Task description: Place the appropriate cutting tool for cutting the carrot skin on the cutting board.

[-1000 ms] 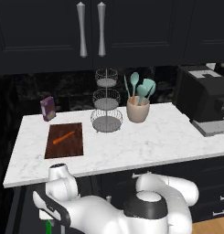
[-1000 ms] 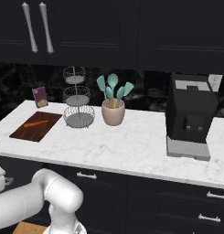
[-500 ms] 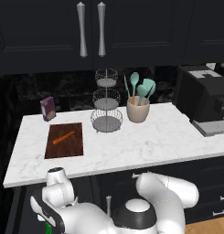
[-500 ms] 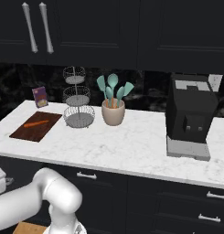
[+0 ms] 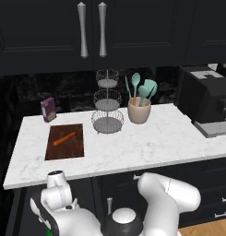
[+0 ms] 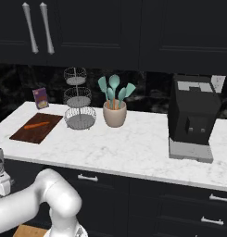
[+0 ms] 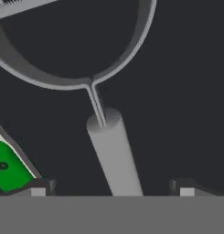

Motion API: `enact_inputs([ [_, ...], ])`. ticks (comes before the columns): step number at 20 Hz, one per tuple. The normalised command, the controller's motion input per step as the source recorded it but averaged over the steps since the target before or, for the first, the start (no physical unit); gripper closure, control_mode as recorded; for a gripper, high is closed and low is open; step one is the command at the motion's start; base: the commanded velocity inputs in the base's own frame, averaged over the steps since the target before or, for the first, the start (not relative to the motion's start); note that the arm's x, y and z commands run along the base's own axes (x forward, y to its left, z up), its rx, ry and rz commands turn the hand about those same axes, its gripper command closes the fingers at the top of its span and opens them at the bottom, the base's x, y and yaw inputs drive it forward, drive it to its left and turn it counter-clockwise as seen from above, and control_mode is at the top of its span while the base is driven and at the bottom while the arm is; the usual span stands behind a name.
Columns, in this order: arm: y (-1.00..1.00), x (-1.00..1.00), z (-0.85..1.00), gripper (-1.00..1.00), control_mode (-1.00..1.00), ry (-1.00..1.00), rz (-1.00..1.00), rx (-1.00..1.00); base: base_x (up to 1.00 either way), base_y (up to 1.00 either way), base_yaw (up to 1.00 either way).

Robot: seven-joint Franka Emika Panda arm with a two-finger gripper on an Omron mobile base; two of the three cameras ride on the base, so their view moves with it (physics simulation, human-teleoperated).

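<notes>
Peeler (image 7: pixel 114 155), grey with round handle and looped head, lies between spread jaws.

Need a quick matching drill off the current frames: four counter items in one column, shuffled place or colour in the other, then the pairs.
Things:
1. carrot
2. purple box
3. utensil crock
4. coffee machine

Descriptions:
A. black, at the counter's right end
B. beige, holds teal utensils, right of the wire basket stand
C. orange, lying on the cutting board
D. stands near the wall, behind the board

Pairs: 1-C, 2-D, 3-B, 4-A
</notes>
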Motion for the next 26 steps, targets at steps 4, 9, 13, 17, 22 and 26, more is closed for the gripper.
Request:
enact_inputs([
  [4, 0.11, 0.0, -0.51, -1.0, -1.0, 0.0, 0.0, -0.03, 0.0, 0.0, 0.0],
  [9, 0.18, 0.0, -0.39, 1.0, -1.0, 0.0, 0.0, -0.03, 0.0, 0.0, 0.0],
  [13, 0.08, -0.09, -0.09, 1.0, -1.0, 0.0, 0.0, 0.0, 0.0, 0.0, 0.0],
  [17, -0.01, -0.46, 0.42, 1.0, -1.0, -0.02, -0.06, 0.01, 0.0, 0.0, 0.0],
  [22, -0.13, -0.67, 1.0, 1.0, -1.0, -0.02, -0.13, 0.0, 0.0, 0.0, 0.0],
  [26, -0.2, -0.58, 1.0, 1.0, -1.0, -0.05, -0.13, 0.0, 0.0, 0.0, 0.0],
])
